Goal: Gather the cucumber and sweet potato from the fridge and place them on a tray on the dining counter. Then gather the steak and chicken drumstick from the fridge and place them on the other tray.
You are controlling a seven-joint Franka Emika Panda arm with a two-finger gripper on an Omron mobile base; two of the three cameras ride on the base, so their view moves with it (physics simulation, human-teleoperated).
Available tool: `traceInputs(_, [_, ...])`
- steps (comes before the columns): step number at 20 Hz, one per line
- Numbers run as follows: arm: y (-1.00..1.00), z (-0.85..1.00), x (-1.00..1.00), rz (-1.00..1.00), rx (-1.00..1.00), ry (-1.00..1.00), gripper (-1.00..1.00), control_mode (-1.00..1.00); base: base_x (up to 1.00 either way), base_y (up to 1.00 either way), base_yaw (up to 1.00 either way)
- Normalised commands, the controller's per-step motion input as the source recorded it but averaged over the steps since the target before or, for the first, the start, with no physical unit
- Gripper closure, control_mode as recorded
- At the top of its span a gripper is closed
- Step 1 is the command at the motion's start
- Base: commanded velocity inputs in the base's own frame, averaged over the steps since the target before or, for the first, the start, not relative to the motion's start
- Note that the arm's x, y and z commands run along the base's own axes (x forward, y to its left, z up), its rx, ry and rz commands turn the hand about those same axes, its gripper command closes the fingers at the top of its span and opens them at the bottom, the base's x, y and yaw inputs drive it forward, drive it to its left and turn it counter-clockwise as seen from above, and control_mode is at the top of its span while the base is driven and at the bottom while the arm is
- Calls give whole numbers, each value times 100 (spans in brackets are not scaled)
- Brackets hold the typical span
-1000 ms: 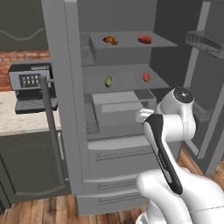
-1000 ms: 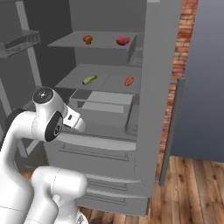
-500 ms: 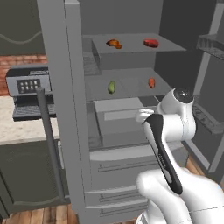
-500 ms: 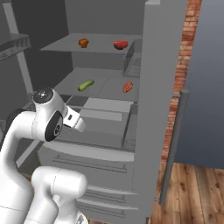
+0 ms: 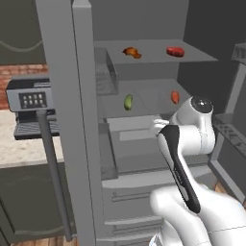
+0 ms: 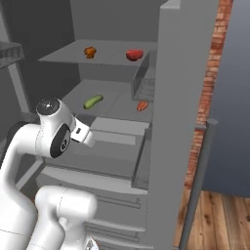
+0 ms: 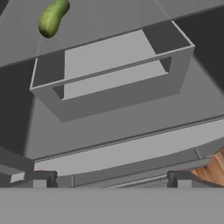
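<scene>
Fridge (image 5: 144, 158) is wide open, with an open bin (image 7: 109, 78) sitting below the middle shelf (image 6: 117, 100). On that shelf lie the cucumber (image 7: 52, 17) and, further along, the sweet potato (image 6: 142, 105). Gripper (image 7: 111, 179) has its jaws spread wide, nothing in them. The cucumber's up and left of the fingertips, long axis slanted, well apart from them.

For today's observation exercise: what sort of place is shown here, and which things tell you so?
Most likely a home kitchen. An open fridge holds a cucumber and a steak on its shelves, and a coffee machine stands on a counter beside it.
</scene>
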Motion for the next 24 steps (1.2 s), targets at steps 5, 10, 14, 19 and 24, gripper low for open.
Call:
traceInputs(5, [0,0,0,0,0,0,-100,100,41,0,6])
traceInputs(10, [0,0,0,0,0,0,-100,100,38,0,6])
traceInputs(14, [0,0,0,0,0,0,-100,100,29,0,5])
traceInputs(19, [0,0,0,0,0,0,-100,100,29,0,5])
traceInputs(24, [0,0,9,2,0,0,-100,-100,18,0,3])
